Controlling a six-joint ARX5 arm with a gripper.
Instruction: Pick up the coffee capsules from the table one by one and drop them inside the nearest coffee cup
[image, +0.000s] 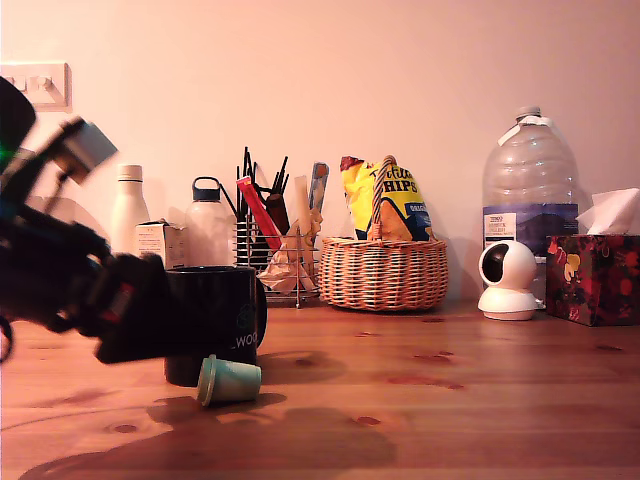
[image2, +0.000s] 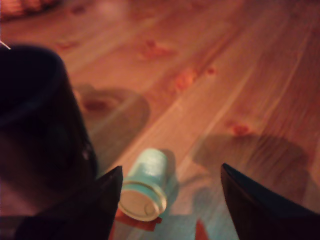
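Observation:
A pale mint-green coffee capsule (image: 228, 381) lies on its side on the wooden table (image: 480, 400), just in front of the glossy black coffee cup (image: 222, 318) at the exterior view's left. My gripper (image: 135, 325) is a dark, blurred mass that overlaps the cup's side, a little above the table. In the wrist view the gripper (image2: 170, 200) is open and the two dark fingers (image2: 102, 205) are spread wide. The capsule (image2: 145, 185) rests on the table (image2: 225, 75) close to one finger, beside the cup (image2: 40, 125). Nothing is gripped.
Along the back wall stand a white bottle (image: 128, 205), a clear bottle (image: 208, 225), a wire rack of utensils (image: 272, 250), a wicker basket (image: 384, 270) with a crisp bag, a white camera (image: 506, 280), a large water jug (image: 530, 200) and a tissue box (image: 592, 275).

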